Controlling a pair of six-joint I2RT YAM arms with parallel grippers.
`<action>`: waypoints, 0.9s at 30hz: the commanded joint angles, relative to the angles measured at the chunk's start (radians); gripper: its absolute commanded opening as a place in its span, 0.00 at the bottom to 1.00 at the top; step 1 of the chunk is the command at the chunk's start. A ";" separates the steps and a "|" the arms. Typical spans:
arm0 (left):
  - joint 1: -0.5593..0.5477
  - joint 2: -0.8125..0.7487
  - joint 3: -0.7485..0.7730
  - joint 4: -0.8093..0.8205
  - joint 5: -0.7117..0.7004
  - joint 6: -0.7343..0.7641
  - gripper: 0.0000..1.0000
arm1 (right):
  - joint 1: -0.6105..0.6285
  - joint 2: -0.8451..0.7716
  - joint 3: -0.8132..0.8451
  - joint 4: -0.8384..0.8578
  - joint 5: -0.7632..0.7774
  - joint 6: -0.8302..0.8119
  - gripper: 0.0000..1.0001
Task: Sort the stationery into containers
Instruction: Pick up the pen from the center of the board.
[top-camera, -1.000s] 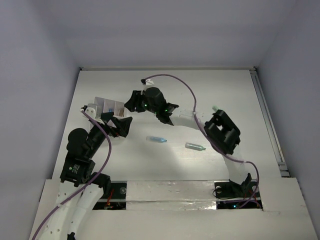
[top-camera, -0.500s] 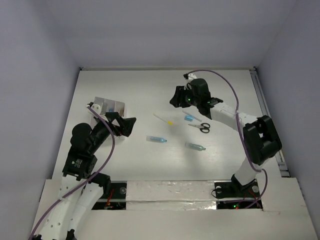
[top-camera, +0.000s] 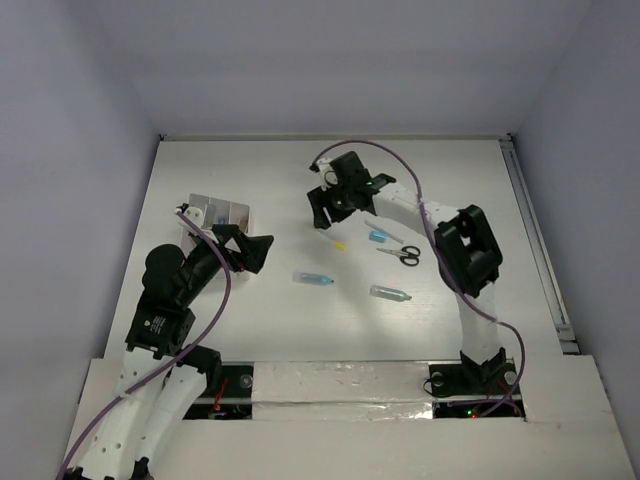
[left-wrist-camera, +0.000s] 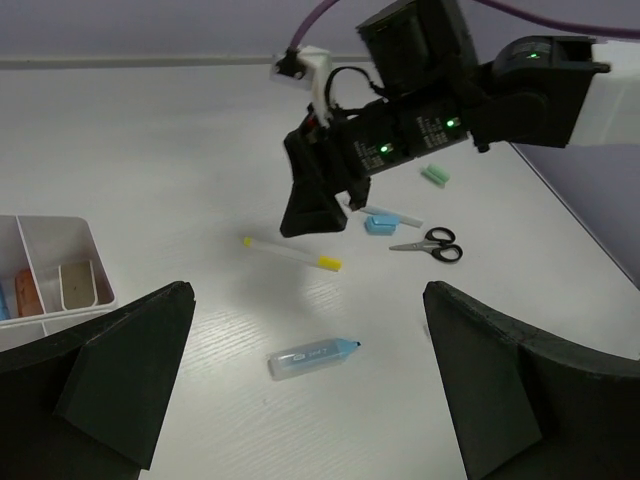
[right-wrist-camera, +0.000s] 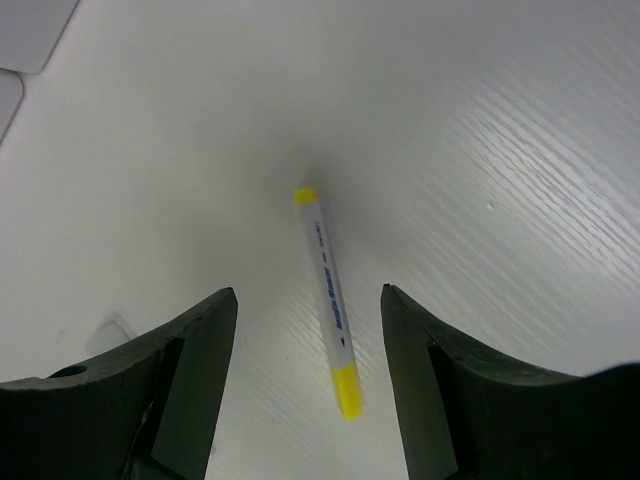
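A white pen with yellow ends (right-wrist-camera: 328, 292) lies on the table (top-camera: 450, 190), in line between my right gripper's (right-wrist-camera: 308, 330) open fingers; it also shows in the top view (top-camera: 333, 241). My right gripper (top-camera: 322, 212) hovers over it, empty. My left gripper (top-camera: 250, 250) is open and empty beside the white compartment box (top-camera: 236, 209). In the left wrist view the box (left-wrist-camera: 77, 236) holds a tan block (left-wrist-camera: 75, 284) and an orange piece (left-wrist-camera: 27, 292). A blue capsule (left-wrist-camera: 313, 357) lies ahead of my left gripper (left-wrist-camera: 308, 310).
Black-handled scissors (top-camera: 402, 255), a small blue piece (top-camera: 377, 237), a second white pen (top-camera: 386, 230) and a teal capsule (top-camera: 390, 293) lie right of centre. A green piece (left-wrist-camera: 434, 176) lies behind the right arm. Walls enclose the table.
My right arm left the box, swung out to the right, then came back left over the yellow-ended pen. My left gripper shifted slightly right and then held still.
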 joint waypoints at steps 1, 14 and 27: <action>0.009 0.003 0.027 0.056 0.020 -0.007 0.99 | 0.072 0.073 0.132 -0.121 0.128 -0.094 0.65; 0.009 -0.003 0.027 0.057 0.023 -0.007 0.99 | 0.146 0.279 0.284 -0.230 0.339 -0.151 0.34; 0.009 -0.006 0.029 0.053 0.020 -0.007 0.99 | 0.155 0.180 0.137 0.043 0.501 -0.186 0.02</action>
